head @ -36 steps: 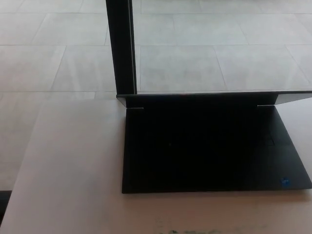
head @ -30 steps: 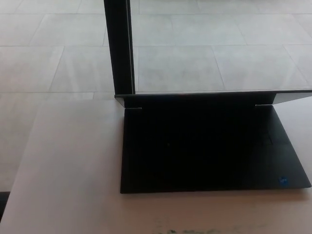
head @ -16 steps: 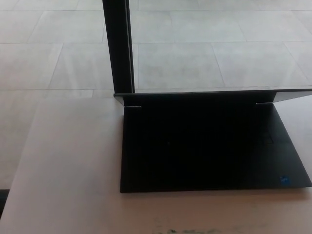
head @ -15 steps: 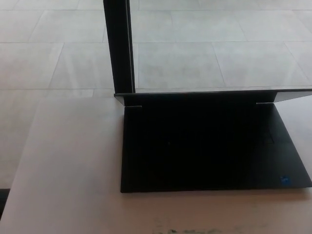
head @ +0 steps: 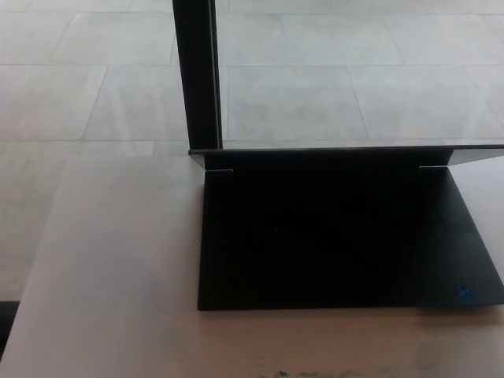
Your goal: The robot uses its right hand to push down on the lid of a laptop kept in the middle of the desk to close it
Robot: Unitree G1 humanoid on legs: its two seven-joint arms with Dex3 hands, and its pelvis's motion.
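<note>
A black laptop (head: 339, 236) lies open on the white desk (head: 110, 260), its keyboard deck dark and facing me. The lid (head: 197, 79) stands upright from the hinge at the back and its top edge shows well inside the head view. A black upright bar shows clearly behind it, and the pale tiles beyond are the floor. A small blue sticker (head: 465, 293) sits at the deck's front right corner. Neither of my hands shows in the picture.
The desk's left edge slants from the lid's base down to the lower left, with grey tiled floor (head: 79, 79) beyond it. A dark object (head: 6, 315) pokes in at the bottom left corner. The laptop's right side runs to the picture's edge.
The whole picture has shifted slightly, so the camera moved. The laptop and its lid stand as before, and no hand has come into view.
</note>
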